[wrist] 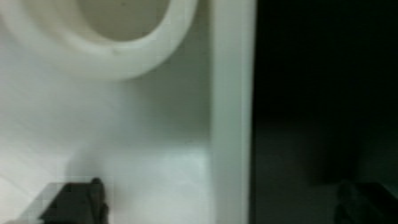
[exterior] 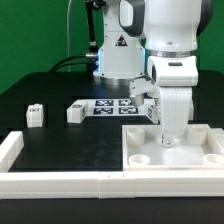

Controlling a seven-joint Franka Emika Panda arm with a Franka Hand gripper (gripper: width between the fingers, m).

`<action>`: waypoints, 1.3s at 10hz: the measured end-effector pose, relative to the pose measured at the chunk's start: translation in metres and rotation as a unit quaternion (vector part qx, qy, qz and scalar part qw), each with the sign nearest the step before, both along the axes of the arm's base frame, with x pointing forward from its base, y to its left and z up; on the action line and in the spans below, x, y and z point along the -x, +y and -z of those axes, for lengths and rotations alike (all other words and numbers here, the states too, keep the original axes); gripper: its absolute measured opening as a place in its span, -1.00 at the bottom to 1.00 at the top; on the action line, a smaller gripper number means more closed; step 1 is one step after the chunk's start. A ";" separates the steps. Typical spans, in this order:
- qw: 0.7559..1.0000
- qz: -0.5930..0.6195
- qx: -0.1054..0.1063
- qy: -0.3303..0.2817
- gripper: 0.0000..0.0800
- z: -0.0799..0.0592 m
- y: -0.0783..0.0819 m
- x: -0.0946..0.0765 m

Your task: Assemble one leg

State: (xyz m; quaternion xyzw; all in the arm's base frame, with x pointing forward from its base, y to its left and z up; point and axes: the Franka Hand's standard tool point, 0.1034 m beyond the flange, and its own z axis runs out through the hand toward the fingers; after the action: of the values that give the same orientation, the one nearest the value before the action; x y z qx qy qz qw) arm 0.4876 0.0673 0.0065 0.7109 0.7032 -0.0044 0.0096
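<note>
Two legs, small white blocks with black-and-white tags, lie on the black table at the exterior view's left, one [exterior: 35, 115] farther left than the other [exterior: 74, 113]. My gripper [exterior: 165, 136] hangs low over the large white panel [exterior: 185, 148] at the exterior view's right. In the wrist view the gripper [wrist: 217, 205] is open and empty. Its dark fingertips [wrist: 75, 202] stand wide apart, astride the panel's edge [wrist: 228, 110]. A round corner recess [wrist: 111, 30] of the panel lies close below.
The marker board [exterior: 112, 106] lies behind the legs. Another small tagged block [exterior: 137, 88] sits near the robot base. Long white rim bars run along the front [exterior: 70, 180] and the exterior view's left [exterior: 10, 148].
</note>
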 end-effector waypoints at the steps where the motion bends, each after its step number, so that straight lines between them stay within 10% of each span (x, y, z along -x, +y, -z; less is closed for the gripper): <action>1: 1.000 0.016 -0.001 -0.008 0.62 -0.009 0.000 0.002; 5: 0.996 0.076 -0.002 -0.037 0.62 -0.053 0.002 0.023; 10: 0.974 0.224 -0.012 -0.035 0.62 -0.050 0.003 0.023; 13: 0.907 0.418 -0.036 -0.035 0.62 -0.050 0.003 0.030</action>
State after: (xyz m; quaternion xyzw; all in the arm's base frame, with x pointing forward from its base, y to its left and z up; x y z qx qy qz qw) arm 0.4574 0.0706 0.0569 0.9393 0.3405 0.0426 0.0059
